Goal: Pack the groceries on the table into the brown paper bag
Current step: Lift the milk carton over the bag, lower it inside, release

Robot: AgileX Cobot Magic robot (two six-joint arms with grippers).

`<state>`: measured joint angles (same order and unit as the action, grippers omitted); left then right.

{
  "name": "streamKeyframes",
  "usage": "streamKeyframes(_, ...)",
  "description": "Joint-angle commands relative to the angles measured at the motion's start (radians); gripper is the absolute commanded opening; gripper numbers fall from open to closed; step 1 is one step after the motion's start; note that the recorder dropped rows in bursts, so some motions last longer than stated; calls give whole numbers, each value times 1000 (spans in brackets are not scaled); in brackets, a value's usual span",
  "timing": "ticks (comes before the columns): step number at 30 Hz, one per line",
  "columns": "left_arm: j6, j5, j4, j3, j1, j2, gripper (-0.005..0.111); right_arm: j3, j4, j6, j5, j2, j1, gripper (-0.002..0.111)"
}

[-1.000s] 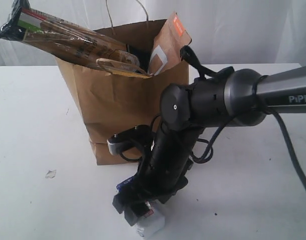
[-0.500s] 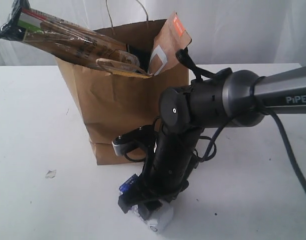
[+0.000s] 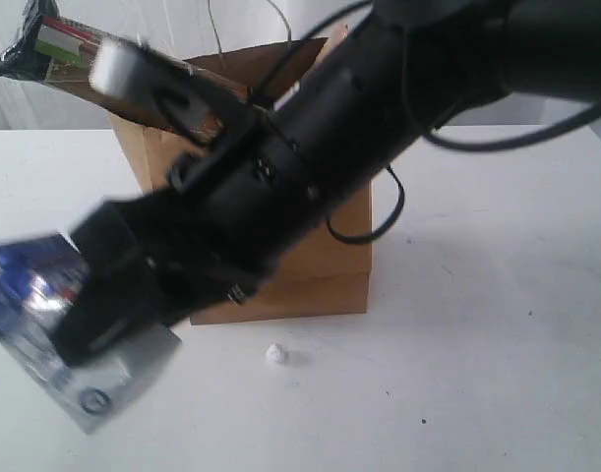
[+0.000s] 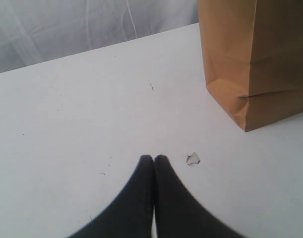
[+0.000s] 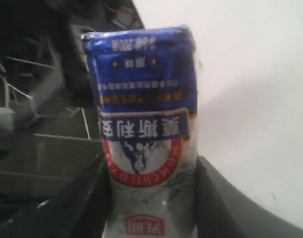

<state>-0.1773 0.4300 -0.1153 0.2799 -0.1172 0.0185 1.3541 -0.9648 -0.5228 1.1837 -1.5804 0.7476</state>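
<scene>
Your right claw grips the blue-white pouch. The right wrist view shows it plainly: a dark finger presses on each side of the pack, and its print reads upside down. The exterior view gives you only a blur of that. There the right arm stretches across the frame in front of the brown paper bag, and the pouch shows smeared at its end, low on the left and outside the bag. What that view adds is the bag's load — the long spaghetti pack pokes out of the top at a slant. A small white crumb also lies on the bench just in front of the bag. Your left claw appears only in the left wrist view — tips pressed together, holding nothing. A little clear scrap lies just beside them, and the bag's bottom corner stands further off.
</scene>
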Motion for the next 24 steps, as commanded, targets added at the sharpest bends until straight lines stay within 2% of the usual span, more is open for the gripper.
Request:
streamKeyframes(1,-2,-9,-10,-6,-9,-7,0,124,-161,-259,-193,49,2,27)
streamKeyframes(3,-2,-9,-10,-6,-9,-7,0,159,-161,-322,-428,54,2,27)
streamKeyframes(6,-2,-9,-10,-6,-9,-7,0,161,-90,-418,-887,46,0,27)
streamKeyframes(8,-2,-9,-10,-6,-9,-7,0,161,8,-418,-1069,29,-4,27)
streamKeyframes(9,-2,-9,-10,-6,-9,-7,0,161,30,-418,-1104,19,-7,27)
streamKeyframes(15,-2,-11,-10,-6,-9,-7,0,142,128,-418,-1074,-23,-54,27)
streamKeyframes(19,-2,-11,-10,-6,-9,-7,0,73,127,-382,-1044,-26,-92,27)
streamKeyframes(24,-2,-11,-10,-6,-9,-7,0,39,164,-326,-879,-26,-122,27)
